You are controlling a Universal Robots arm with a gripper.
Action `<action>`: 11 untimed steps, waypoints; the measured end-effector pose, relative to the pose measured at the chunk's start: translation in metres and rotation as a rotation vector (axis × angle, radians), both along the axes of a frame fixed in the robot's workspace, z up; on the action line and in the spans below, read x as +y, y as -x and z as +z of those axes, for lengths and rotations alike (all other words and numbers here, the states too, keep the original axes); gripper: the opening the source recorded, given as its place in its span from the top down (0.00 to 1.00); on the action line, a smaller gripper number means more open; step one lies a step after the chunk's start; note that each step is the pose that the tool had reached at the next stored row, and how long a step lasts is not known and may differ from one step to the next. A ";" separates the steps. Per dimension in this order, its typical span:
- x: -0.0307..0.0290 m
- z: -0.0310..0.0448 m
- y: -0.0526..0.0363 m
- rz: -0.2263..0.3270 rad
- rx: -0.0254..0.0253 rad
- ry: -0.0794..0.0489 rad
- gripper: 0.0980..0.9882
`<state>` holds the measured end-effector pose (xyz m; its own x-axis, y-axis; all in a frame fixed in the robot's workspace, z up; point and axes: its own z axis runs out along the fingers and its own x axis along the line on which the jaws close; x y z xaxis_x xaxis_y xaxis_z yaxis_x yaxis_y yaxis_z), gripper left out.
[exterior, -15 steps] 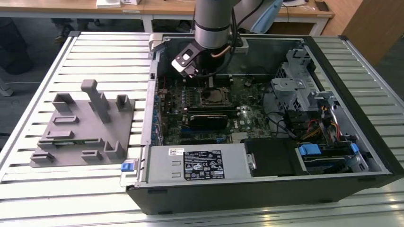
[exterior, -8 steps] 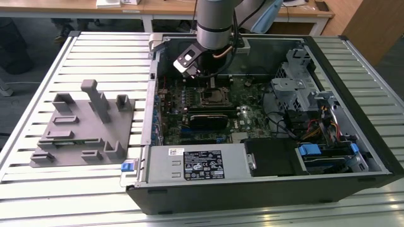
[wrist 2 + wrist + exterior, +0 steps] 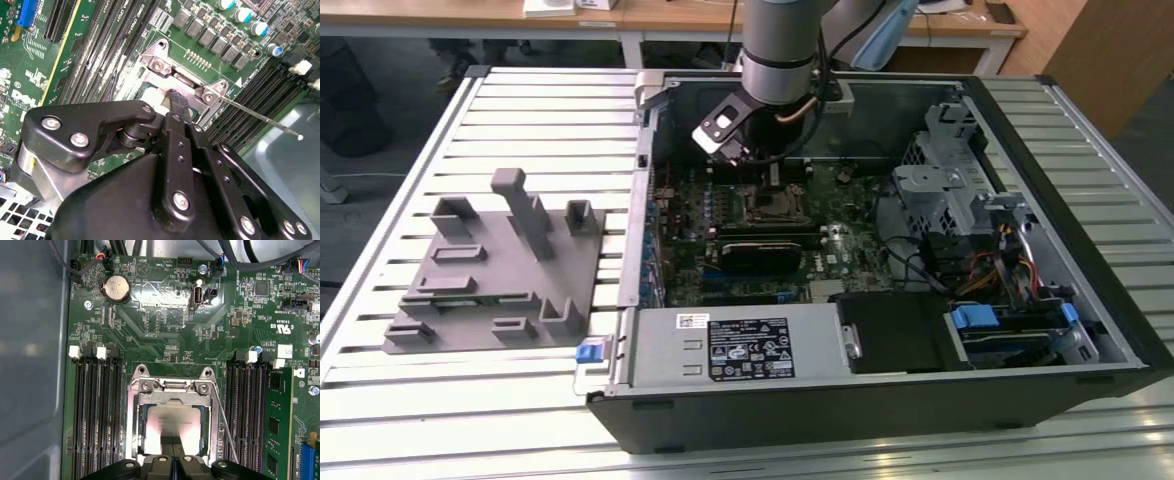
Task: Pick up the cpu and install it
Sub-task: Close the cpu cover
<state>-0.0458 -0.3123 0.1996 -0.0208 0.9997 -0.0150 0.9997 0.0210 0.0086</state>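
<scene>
Lying in the one socket (image 3: 172,386) is one cpu (image 3: 167,421); over it hangs one gripper (image 3: 171,441), jaws closed together, their hold impossible to tell.

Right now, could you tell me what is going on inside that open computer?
The robot arm reaches into the open computer case, and its shut gripper hangs just over the socket on the green board. The silvery chip lies flat inside the socket's frame. I cannot tell whether the gripper touches it.
</scene>
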 end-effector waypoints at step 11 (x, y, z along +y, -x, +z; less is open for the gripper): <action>0.0000 0.0104 -0.0028 0.000 0.0005 0.000 0.99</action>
